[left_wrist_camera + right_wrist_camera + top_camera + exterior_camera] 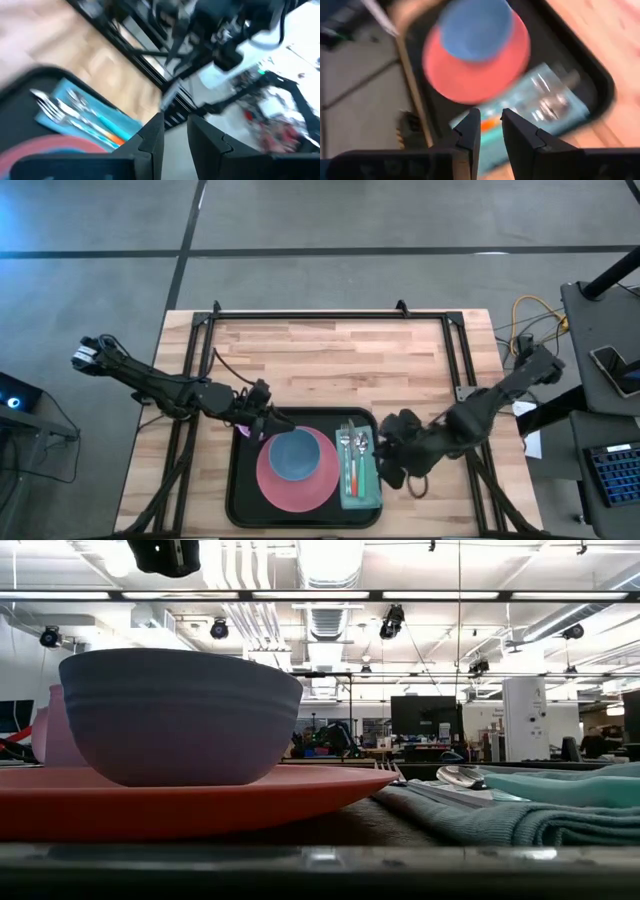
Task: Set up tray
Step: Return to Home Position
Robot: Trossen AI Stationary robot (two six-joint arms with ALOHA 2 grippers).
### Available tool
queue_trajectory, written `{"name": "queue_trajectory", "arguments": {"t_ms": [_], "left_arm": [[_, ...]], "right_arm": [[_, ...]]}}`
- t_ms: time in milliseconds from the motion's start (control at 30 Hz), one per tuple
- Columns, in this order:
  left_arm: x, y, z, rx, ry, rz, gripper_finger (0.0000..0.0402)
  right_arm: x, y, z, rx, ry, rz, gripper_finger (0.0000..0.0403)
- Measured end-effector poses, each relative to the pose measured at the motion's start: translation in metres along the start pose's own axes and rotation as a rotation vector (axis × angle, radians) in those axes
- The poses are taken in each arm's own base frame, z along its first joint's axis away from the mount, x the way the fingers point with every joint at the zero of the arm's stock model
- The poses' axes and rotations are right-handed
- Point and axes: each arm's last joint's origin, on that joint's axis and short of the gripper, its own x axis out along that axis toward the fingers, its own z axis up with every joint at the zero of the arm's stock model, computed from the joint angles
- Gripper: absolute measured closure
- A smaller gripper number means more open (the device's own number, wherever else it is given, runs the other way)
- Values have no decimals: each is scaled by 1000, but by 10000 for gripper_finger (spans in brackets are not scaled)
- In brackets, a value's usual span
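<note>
Meanwhile, my left end effector (262, 420) and right end effector (386, 445) hung slightly parted and empty, the tray (241, 490) between them holding pink plate (300, 483), blue bowl (293, 455), cutlery (352, 458).

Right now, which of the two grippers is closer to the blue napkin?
The right gripper, just off the tray's right rim beside the napkin; the left gripper is over the tray's opposite left corner.

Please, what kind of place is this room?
Probably a robotics lab or open workshop: exposed ceiling ducts, monitors far behind, and a wooden table standing on a bare concrete floor.
</note>
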Motion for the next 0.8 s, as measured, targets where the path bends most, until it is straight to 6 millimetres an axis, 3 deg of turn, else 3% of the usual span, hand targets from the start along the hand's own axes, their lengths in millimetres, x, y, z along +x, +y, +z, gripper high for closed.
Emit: {"name": "queue_trajectory", "arguments": {"t_ms": [167,267,467,633,800], "left_arm": [[0,-3,-1,6,33,-41,335],[-2,-7,-8,62,59,-59,335],[-6,-13,-32,111,119,-105,335],[-7,-6,-41,138,-9,-255,335],[-6,24,-34,159,-146,-301,335]], "right_arm": [[-29,9,11,-81,-133,194,330],[-35,8,14,-74,-166,243,326],[-6,6,-1,-31,-175,378,321],[30,-10,-7,8,-260,548,326],[27,-41,2,23,-356,574,333]]}}
